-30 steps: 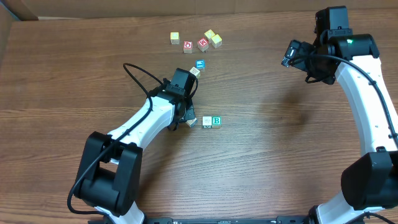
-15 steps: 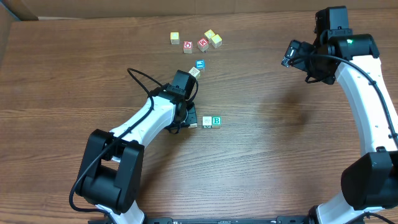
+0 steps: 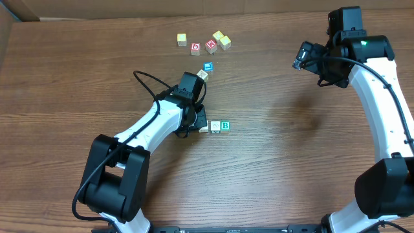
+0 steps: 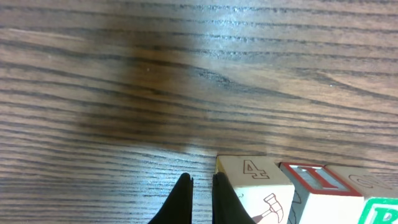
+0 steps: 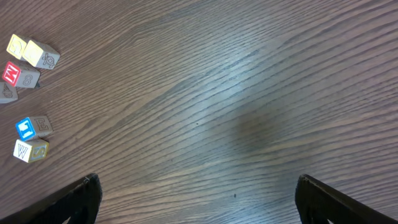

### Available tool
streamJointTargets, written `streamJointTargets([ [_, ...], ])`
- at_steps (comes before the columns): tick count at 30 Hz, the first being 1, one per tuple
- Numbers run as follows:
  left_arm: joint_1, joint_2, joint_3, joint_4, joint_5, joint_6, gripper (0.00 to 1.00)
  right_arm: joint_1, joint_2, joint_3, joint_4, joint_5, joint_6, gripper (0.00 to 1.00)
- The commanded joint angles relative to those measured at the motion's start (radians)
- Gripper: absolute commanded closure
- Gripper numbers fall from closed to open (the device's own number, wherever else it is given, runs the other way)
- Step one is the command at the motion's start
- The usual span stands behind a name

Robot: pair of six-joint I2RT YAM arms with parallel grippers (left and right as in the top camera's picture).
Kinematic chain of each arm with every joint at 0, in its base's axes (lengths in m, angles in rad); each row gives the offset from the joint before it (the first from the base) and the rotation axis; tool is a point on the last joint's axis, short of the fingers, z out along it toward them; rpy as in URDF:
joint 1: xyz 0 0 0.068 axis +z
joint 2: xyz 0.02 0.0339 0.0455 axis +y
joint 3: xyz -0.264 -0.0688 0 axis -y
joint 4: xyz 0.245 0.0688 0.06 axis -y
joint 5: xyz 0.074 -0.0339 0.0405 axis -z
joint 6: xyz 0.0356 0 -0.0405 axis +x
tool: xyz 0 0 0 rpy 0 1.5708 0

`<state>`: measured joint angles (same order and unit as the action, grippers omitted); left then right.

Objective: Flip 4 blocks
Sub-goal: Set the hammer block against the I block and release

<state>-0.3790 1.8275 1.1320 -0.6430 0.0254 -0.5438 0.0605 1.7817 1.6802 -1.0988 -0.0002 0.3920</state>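
Working remotely, I am holding the left fingers (image 4: 200, 208) closed and empty, just left of the 4 block (image 4: 252, 186). It is ending a row of blocks (image 3: 215, 127) running rightward near the desk's (image 3: 291, 168) middle. The right fingers (image 5: 199, 190) are gaping open, well apart.

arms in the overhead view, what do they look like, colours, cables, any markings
Both have white curved link shells with black joints and bases. The left arm carries a looping black cable; the right arm shows a green light. The left gripper is black and tapered.
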Motion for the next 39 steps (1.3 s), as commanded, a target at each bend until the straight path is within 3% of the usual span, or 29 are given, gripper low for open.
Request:
streamJointTargets([
  [1,-0.001,0.013,-0.006,0.009,-0.031,0.036,0.93,0.000,-0.012,0.002,0.005,-0.001,0.005,0.00],
  [39,-0.003,0.013,-0.006,0.020,0.059,0.050,0.91,0.000,-0.012,0.002,0.005,-0.001,0.005,0.00],
])
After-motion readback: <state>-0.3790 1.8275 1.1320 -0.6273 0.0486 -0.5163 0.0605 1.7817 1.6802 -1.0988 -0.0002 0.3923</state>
